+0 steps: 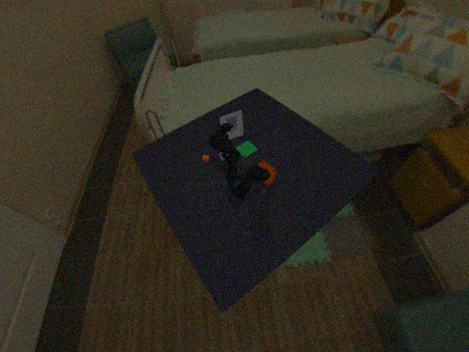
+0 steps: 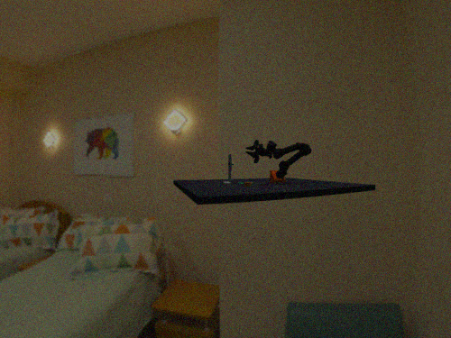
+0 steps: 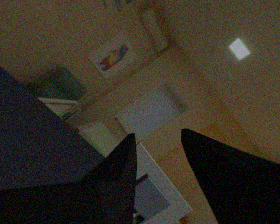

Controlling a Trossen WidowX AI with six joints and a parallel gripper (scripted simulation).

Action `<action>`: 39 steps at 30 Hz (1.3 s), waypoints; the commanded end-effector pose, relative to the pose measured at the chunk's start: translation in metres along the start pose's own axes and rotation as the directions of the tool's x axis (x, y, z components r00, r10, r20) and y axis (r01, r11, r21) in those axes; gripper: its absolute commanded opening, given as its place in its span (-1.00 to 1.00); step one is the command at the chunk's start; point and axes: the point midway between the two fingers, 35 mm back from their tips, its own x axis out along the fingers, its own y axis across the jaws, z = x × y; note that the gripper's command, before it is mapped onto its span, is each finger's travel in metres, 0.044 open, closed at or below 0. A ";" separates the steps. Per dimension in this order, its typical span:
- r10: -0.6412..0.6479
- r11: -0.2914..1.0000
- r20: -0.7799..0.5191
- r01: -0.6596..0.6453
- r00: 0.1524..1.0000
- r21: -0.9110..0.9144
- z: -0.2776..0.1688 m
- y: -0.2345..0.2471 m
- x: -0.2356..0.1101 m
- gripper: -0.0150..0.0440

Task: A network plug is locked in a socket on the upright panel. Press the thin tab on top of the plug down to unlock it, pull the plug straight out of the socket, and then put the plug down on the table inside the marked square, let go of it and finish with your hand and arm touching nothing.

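Dim bedroom; panel [image 3: 156, 186] beyond jaws.

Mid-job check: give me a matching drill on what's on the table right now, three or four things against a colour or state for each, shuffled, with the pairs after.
Things:
1. marked square
2. upright panel
3. end effector
4. curved piece at the arm's foot

Colour or state:
A. orange
B. in the air short of the panel, fingers partly drawn in, holding nothing
C. bright green, flat on the dark table
D. pale, standing at the table's far side

Pairs: 1-C, 2-D, 3-B, 4-A
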 end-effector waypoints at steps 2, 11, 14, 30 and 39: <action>-0.007 0.994 -0.066 0.000 0.998 -0.111 -0.041 0.006 0.003 0.04; -0.012 0.957 -0.162 -0.035 0.987 -0.287 -0.101 0.016 -0.007 0.04; -0.014 0.938 -0.194 -0.054 0.981 -0.342 -0.119 0.019 -0.014 0.04; -0.018 0.865 -0.284 -0.128 0.959 -0.485 -0.164 0.027 -0.037 0.04; -0.018 0.865 -0.282 -0.126 0.959 -0.485 -0.164 0.030 -0.002 0.04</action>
